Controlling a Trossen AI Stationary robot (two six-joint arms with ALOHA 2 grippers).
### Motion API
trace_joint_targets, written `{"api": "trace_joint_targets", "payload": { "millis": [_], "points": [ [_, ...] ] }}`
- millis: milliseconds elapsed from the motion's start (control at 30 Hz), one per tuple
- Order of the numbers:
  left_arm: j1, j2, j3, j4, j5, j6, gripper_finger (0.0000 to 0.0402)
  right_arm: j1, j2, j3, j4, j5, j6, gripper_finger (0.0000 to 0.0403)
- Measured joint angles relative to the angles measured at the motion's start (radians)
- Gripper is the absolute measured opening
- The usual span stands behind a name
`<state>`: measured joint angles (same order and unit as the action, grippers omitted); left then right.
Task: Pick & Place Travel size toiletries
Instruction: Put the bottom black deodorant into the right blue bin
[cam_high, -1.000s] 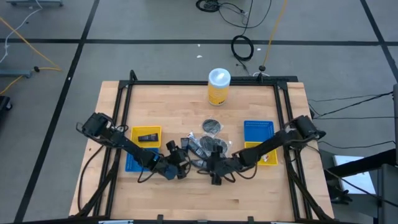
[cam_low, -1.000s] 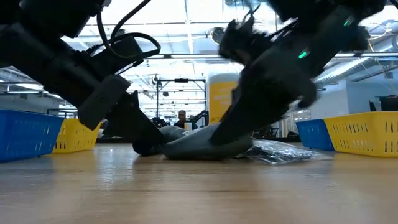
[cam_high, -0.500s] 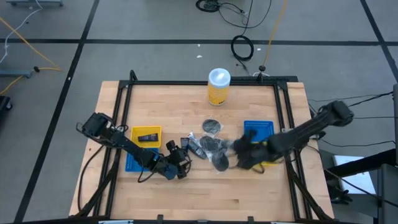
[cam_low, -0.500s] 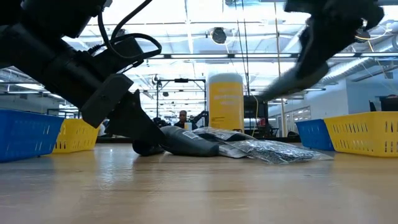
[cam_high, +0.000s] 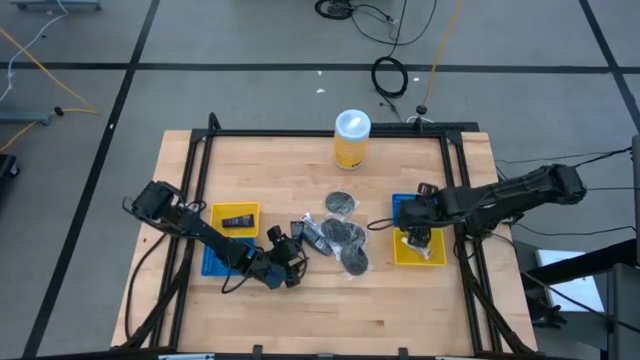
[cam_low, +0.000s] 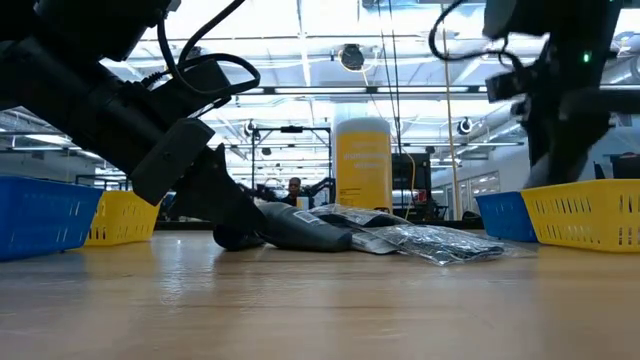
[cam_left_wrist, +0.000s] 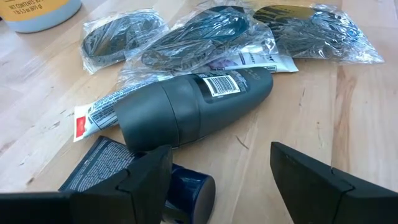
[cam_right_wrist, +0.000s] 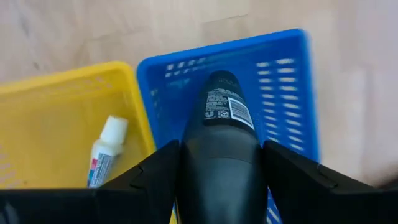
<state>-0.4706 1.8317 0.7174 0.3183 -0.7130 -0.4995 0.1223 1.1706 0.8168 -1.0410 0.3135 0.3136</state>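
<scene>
1. Right gripper (cam_right_wrist: 217, 180) clamps a dark grey roll-on bottle (cam_right_wrist: 219, 134) above the blue tray (cam_right_wrist: 286, 81) and yellow tray (cam_right_wrist: 56, 118); a whitish tube (cam_right_wrist: 106, 152) lies in the yellow one.
2. Left gripper (cam_left_wrist: 217, 171) rests on the table (cam_left_wrist: 323, 106), jaws wide, empty, facing a second grey bottle (cam_left_wrist: 186, 109) beside bagged toiletries (cam_left_wrist: 205, 34).
</scene>
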Motion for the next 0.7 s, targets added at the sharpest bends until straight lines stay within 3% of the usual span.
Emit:
{"api": "trace_joint_targets", "payload": {
  "millis": [100,500,700],
  "points": [
    [0.0,0.0,0.0,0.0,0.0,0.0,0.0266,-0.041,0.0,-0.057,0.064,-0.005,-0.066,0.0205],
    [0.012,0.0,0.0,0.014,0.029,-0.005,0.0267,-0.137,0.025,-0.056,0.091,-0.056,-0.115,0.0211],
    [0.012,0.0,0.0,0.025,0.034,-0.004,0.0266,-0.143,0.072,-0.056,0.178,-0.031,-0.184,0.0224]
  ]
}}
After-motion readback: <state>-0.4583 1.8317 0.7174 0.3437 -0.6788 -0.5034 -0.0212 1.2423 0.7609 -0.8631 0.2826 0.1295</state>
